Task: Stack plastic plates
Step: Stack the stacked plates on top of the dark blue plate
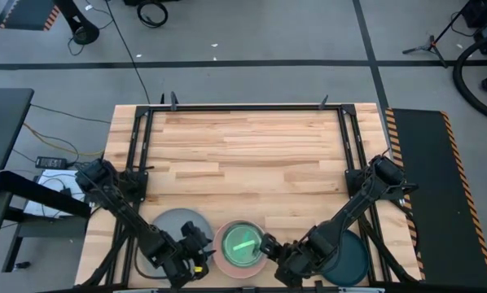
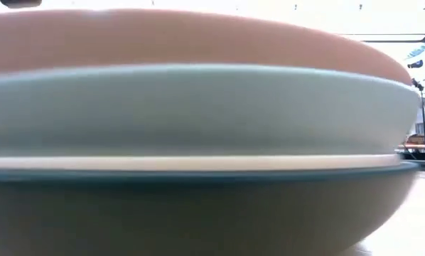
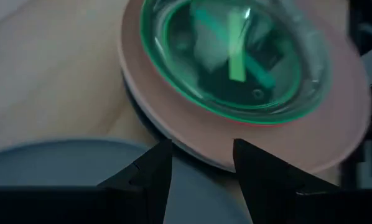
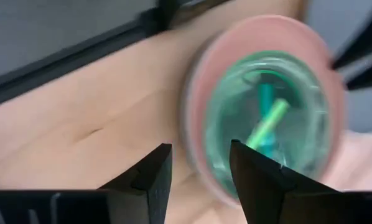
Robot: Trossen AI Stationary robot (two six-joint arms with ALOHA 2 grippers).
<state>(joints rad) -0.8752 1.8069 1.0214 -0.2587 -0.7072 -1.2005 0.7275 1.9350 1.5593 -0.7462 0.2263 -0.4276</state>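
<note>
A stack of plastic plates (image 1: 242, 247) sits at the table's near edge. A glossy green plate (image 3: 236, 56) is on top, resting in a wider salmon pink plate (image 3: 341, 118). The low view shows the layers from the side: pink (image 2: 198, 39), pale blue-grey (image 2: 198, 107), cream (image 2: 198, 163), dark teal (image 2: 198, 175). A large grey plate (image 1: 177, 225) lies flat to the stack's left, and a dark teal plate (image 1: 353, 259) lies to its right. My left gripper (image 1: 201, 254) is open, its fingers at the stack's left rim (image 3: 201, 155). My right gripper (image 1: 269, 249) is open at the stack's right rim (image 4: 198, 165).
A black metal frame (image 1: 243, 107) borders the wooden table (image 1: 243, 155). The far half of the table is bare wood. Both arms reach low over the near edge, the left over the grey plate and the right over the teal plate.
</note>
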